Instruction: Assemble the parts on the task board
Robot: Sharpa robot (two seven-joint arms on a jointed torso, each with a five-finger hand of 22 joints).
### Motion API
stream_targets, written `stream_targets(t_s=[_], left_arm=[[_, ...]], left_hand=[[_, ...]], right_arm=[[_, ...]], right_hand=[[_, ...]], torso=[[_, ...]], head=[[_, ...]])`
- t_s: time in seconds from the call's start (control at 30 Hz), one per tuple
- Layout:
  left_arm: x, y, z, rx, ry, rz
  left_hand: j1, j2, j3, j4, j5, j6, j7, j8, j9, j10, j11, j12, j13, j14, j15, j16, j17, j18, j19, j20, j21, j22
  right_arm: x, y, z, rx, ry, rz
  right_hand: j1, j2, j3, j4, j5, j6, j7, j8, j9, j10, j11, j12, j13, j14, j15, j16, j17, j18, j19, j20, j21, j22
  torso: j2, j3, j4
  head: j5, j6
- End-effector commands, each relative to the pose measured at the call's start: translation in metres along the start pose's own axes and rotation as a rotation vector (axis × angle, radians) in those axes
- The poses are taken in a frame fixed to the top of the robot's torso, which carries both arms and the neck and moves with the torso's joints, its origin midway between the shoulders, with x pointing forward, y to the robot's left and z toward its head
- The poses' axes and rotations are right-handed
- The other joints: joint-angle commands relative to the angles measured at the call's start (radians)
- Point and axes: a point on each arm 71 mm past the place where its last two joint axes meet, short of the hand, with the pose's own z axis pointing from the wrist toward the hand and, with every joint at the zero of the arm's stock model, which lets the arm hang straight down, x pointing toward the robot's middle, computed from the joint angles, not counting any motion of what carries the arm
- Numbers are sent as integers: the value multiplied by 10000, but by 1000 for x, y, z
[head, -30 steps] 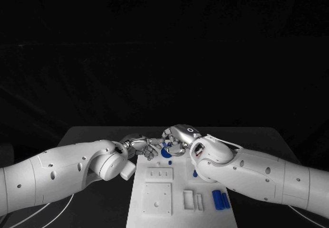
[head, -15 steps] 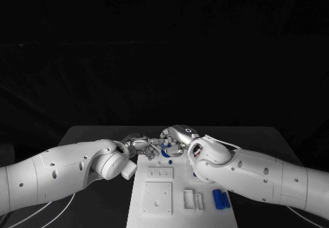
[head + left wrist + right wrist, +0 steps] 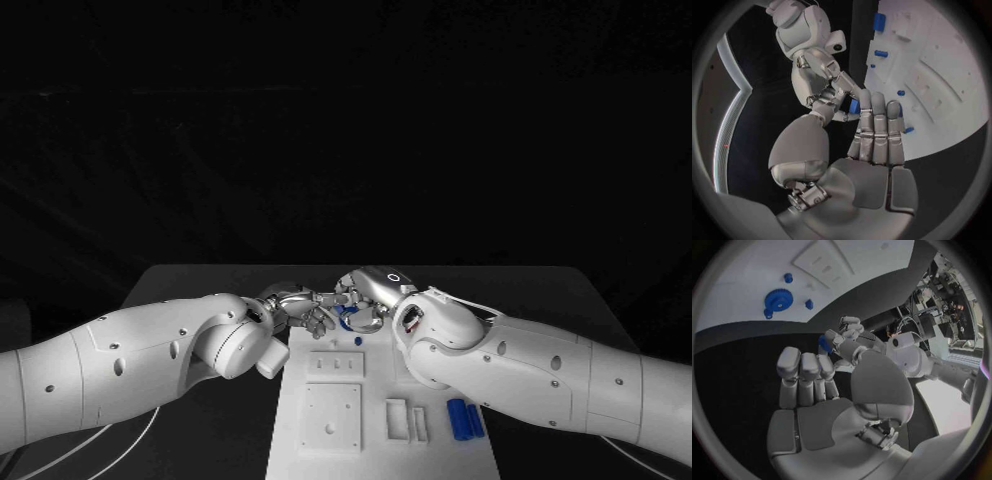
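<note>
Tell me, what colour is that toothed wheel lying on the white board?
Blue. The gear shows best in the right wrist view, lying on the white task board.

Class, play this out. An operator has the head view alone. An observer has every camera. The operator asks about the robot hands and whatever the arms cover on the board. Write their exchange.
Operator: The left robot hand and the right robot hand meet over the far end of the task board. What is between them?
Observer: A small blue part sits at both hands' fingertips. I cannot tell which hand grips it.
Operator: How do the left fingers lie?
Observer: The left wrist view shows those fingers straight and side by side.
Operator: What does the right arm cover?
Observer: A blue gear lies on the board, with a small blue peg beside it.
</note>
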Motion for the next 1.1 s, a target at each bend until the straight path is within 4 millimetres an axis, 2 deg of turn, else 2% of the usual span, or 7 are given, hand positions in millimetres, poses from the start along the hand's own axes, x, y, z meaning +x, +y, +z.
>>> stream_targets(t_s=[0.03,0.37,0.47,0.57,0.7,0.97,1.1], left_arm=[[4,-5,1,192,192,51],[4,-5,1,164,151,106],[3,-5,2,158,121,105],[3,-5,2,111,84,175],[3,-5,3,14,18,269],[6,-5,5,-148,39,426],[6,-5,6,-166,51,431]], left_hand=[[101,80,-39,-66,-2,67,30,-30,17,-59,-23,38,18,-69,2,-41,-10,82,-70,-130,-6,16],[620,669,-187,-750,7,262,-30,46,45,-31,-75,94,151,-23,-20,38,-45,66,-84,-138,68,-13],[764,929,-184,-999,13,333,-48,57,40,-18,-90,102,193,-5,-29,62,-70,54,-83,-144,92,-39],[797,1052,-182,-1118,21,400,-65,74,40,-1,-104,107,217,9,-35,78,-85,44,-84,-149,103,-56],[730,1084,-222,-1211,22,540,-102,120,50,33,-133,117,249,38,-46,107,-102,32,-73,-159,128,-78],[448,904,-288,-1199,25,818,-192,203,75,131,-207,155,320,104,-90,193,-121,25,-32,-201,179,-130],[432,938,-248,-1200,29,908,-224,233,92,164,-232,172,344,123,-107,224,-123,29,-17,-219,196,-145]], right_arm=[[4,3,-1,-113,121,-33],[5,4,-1,-123,157,-38],[5,5,-1,-150,172,-12],[6,6,-1,-173,167,18],[6,7,-2,-163,132,5],[6,8,-1,-146,110,-14],[6,8,-1,-128,124,-24]], right_hand=[[5,4,62,-1,-49,704,341,69,10,69,-22,32,9,29,-69,-11,14,1142,48,-31,-9,52],[3,2,77,-6,-49,703,340,65,12,66,-23,29,6,30,-70,-15,13,1142,51,-32,-13,49],[2,1,80,-7,-49,703,340,64,12,76,-23,38,14,30,-70,-16,13,1142,52,-32,-14,48],[1,0,83,-7,-49,704,340,64,13,73,-24,35,11,30,-70,-16,13,1142,53,-32,-15,48],[-1,-1,88,-9,-49,704,340,63,14,70,-24,33,9,31,-70,-17,13,1142,54,-33,-16,47],[-1,-3,99,-14,-49,706,338,61,15,78,-25,40,15,31,-71,-19,13,1142,57,-34,-18,45],[0,-5,108,-17,-48,708,337,61,17,80,-25,41,16,32,-72,-20,13,1142,59,-34,-20,44]], torso=[[2,4,16],[-1,-2,3],[-1,4,-3],[1,9,-3],[-4,10,2],[1,7,-1],[0,5,-4]], head=[[3,-15],[12,-35],[14,-44],[24,-45],[22,-40],[24,-62],[19,-66]])
